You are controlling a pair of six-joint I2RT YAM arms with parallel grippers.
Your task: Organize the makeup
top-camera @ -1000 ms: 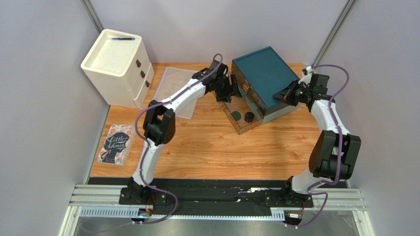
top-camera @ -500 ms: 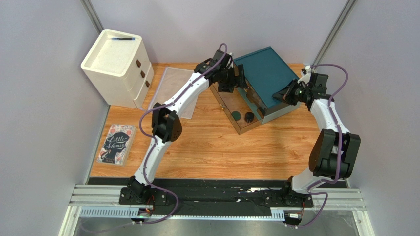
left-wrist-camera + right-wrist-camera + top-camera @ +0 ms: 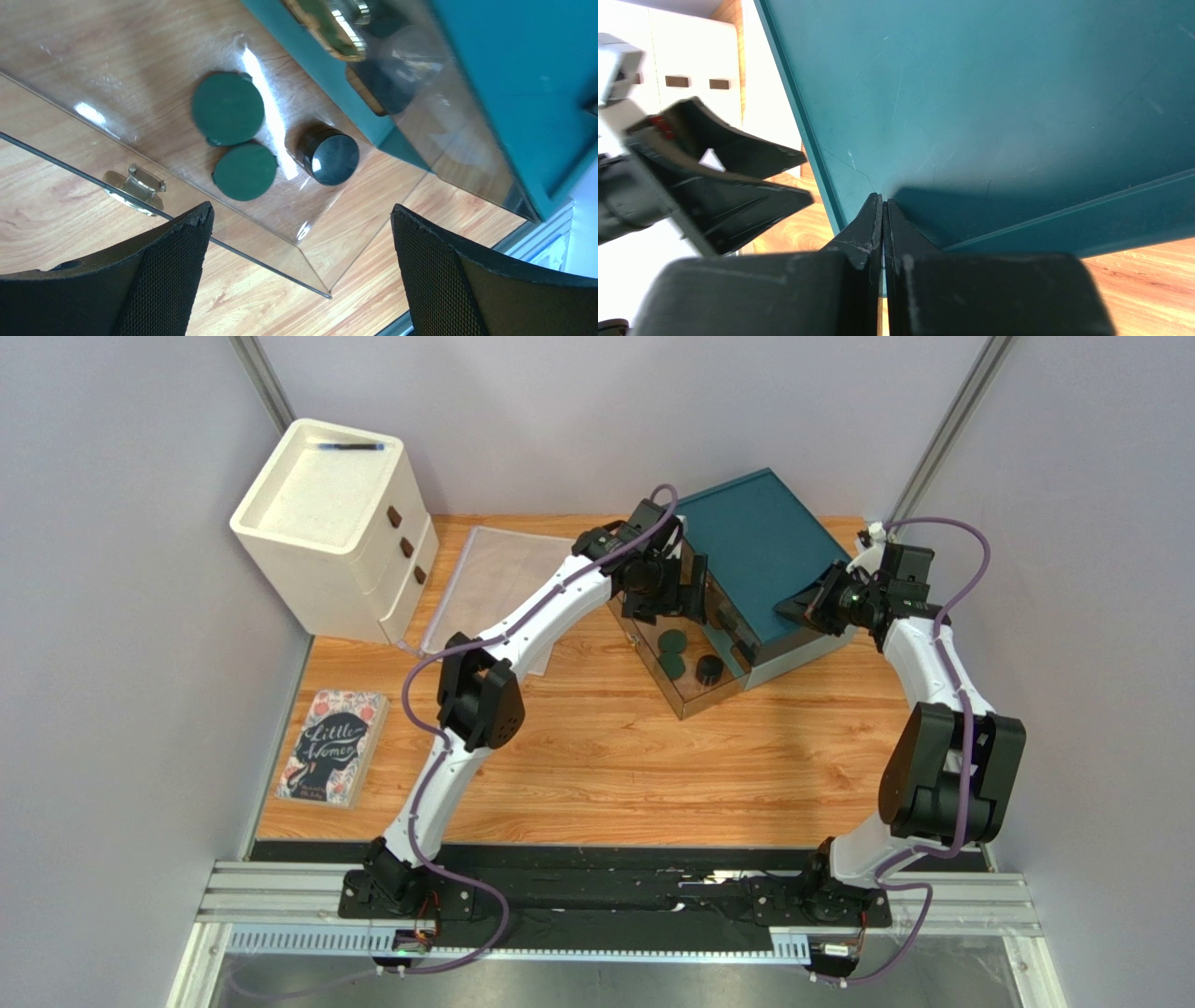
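Two dark green round compacts (image 3: 227,108) (image 3: 245,171) and a black round jar (image 3: 330,154) lie in the clear tray (image 3: 231,246), which sticks out from the teal box (image 3: 751,546). From above they show as one cluster, with the black jar nearest the box. My left gripper (image 3: 300,213) hangs over the tray's back part, open wide, nothing between its fingers. My right gripper (image 3: 882,199) is shut, its tips resting on the teal box's lid (image 3: 990,91) near the edge. No tubes or bottles are in view.
A white drawer unit (image 3: 337,525) with a pen (image 3: 351,445) on top stands at the back left. A clear zip pouch (image 3: 484,581) lies beside it. A book (image 3: 333,745) lies at the left edge. A brass latch (image 3: 133,187) sits on the tray's front wall.
My left gripper moved right, over the clear tray, and opened wide. A second green compact now lies in the tray. The right arm has not moved.
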